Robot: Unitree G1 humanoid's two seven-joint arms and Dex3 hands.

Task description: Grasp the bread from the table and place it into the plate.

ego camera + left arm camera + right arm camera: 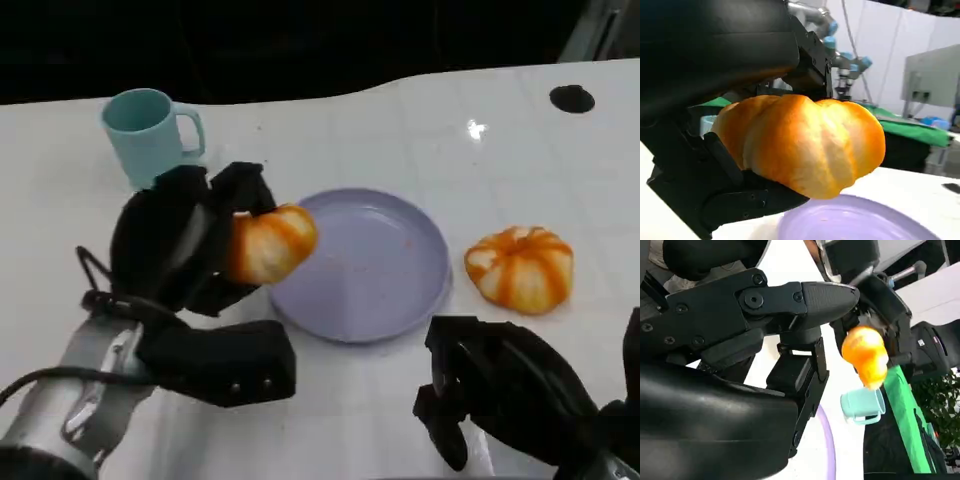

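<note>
On your white counter (340, 400), a light teal mug (148, 133) stands upright at about ten o'clock, its handle turned toward three o'clock. You'll see a small round black hole (572, 98) in the counter surface at roughly two o'clock, near the far edge. In the left wrist view, a green-draped table (920, 131) and grey equipment (930, 82) stand behind.

No text, label, brand, number or sign can be read in any of the views. A small pale sticker (923, 342) on a dark machine part in the right wrist view is too blurred to make out.
</note>
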